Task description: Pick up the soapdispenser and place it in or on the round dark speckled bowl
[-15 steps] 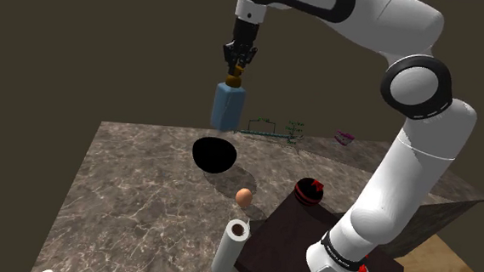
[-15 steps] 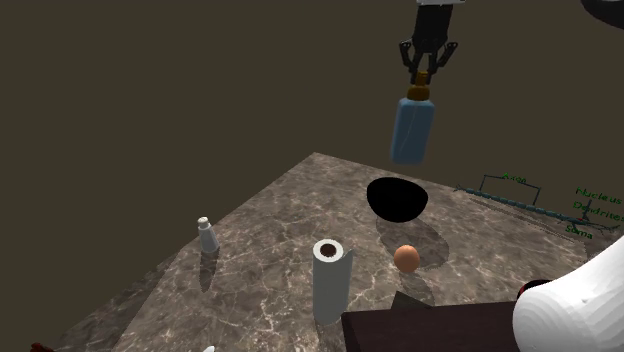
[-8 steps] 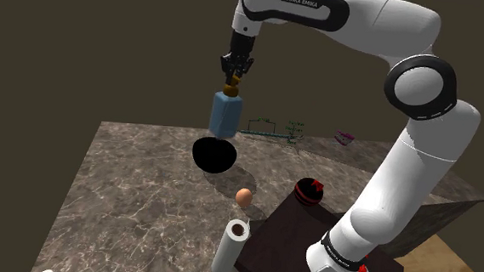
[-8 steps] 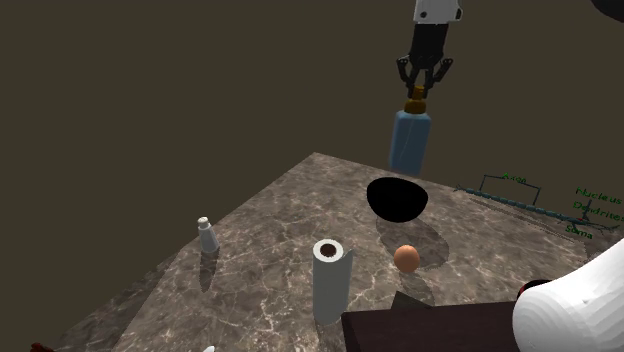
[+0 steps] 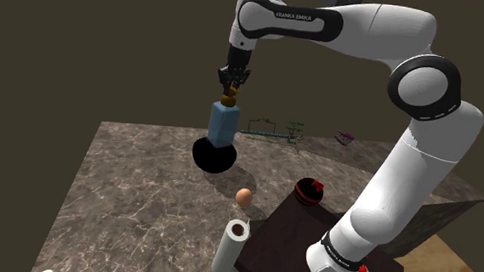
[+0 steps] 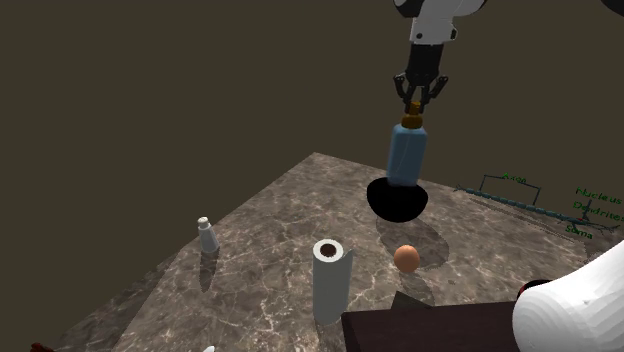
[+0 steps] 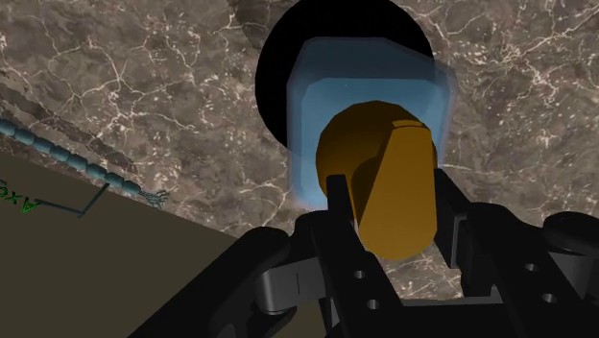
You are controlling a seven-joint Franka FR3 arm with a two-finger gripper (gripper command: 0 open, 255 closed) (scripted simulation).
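Now the gripper (image 5: 229, 88) sits lower than a second ago, and the soap dispenser (image 5: 224, 124) it carries has come down with it. Then the blue bottle hung clear above the black bowl (image 5: 214, 157); now its base overlaps the bowl's rim in both exterior views. Whether it touches the inside I cannot tell. The fingers are closed narrowly on the amber pump head, one on each side, as the wrist view shows, with the bottle upright straight below the gripper (image 7: 389, 206) and the bowl (image 7: 272, 86) partly showing beneath it.

Nothing stands between the bottle and the bowl. Below the gripper and back toward the arm's base, a brown egg (image 5: 244, 195) lies on the marble table (image 5: 126, 201) just beside the bowl. Farther that way a white paper towel roll (image 5: 230, 248) stands at the dark stand's (image 5: 286, 235) edge. A small white bottle (image 6: 207, 236) stands well off to the side, and a red and black ball (image 5: 310, 192) rests near the stand.
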